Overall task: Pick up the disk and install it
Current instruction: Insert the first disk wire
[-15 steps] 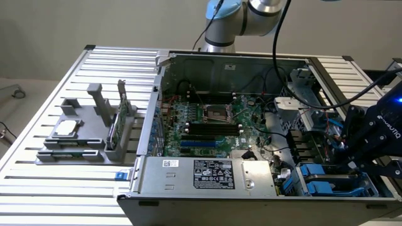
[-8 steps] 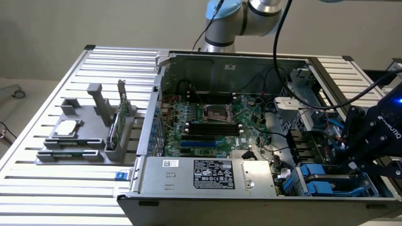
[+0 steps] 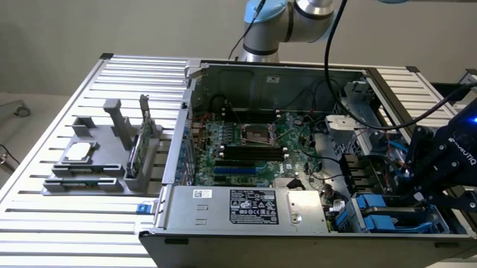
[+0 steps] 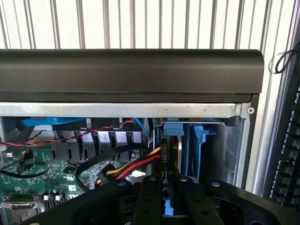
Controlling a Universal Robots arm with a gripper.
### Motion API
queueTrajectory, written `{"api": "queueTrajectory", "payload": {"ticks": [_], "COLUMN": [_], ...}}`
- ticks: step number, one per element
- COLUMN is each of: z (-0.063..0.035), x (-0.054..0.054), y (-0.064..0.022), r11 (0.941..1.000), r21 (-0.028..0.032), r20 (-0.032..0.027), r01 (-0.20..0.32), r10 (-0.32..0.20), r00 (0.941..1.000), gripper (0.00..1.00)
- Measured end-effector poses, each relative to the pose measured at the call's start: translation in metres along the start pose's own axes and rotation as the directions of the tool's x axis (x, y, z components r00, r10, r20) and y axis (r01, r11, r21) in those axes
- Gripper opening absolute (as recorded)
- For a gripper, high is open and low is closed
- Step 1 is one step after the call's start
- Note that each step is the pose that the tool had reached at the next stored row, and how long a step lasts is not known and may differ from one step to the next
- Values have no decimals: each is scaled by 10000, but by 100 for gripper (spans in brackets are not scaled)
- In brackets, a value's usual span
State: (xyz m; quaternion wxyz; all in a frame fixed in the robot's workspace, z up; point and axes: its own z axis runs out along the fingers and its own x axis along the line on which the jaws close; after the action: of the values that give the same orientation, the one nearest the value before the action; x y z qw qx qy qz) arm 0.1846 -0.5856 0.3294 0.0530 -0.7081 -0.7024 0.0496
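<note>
Exterior view first: we see one open computer case (image 3: 298,139) lying on a slatted metal table (image 3: 67,100), with one green motherboard (image 3: 253,151) inside and one power supply (image 3: 246,206) with a white label along the near edge. Our gripper (image 3: 425,195) hangs low at the exterior view's right, over the drive bay corner of the case, where blue plastic pieces (image 3: 372,209) show. We cannot pick the disk out clearly in this view.

On the table at the exterior view's left sits one grey holder (image 3: 97,162). It carries one small flat silver chip (image 3: 80,151) and one thin green card (image 3: 136,151) standing on edge.

From the wrist view we look along the gripper (image 4: 165,187) into the bay. Its two black fingers (image 4: 149,199) stand nearly together, pinched on a thin upright edge that we take for the disk (image 4: 165,157). The disk stands on edge in the bay, its long axis running away from the camera into the case, with a blue rail (image 4: 197,150) just beside it. One bundle of yellow, red and black wires (image 4: 136,166) runs to it from the motherboard side.
</note>
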Motion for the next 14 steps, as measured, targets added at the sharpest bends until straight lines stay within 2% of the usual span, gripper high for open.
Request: {"api": "queueTrajectory", "payload": {"ticks": [10,13,14], "z": [6,-19,-34], "x": [-22,-22,-22], "y": [3,-2,-5], "r11": [10000,10000,10000], "r21": [-4,36,63], "r20": [-6,2,1], "r01": [4,0,0], "r10": [-4,0,0], "r00": [10000,10000,10000], "gripper": [18,36,36]}}
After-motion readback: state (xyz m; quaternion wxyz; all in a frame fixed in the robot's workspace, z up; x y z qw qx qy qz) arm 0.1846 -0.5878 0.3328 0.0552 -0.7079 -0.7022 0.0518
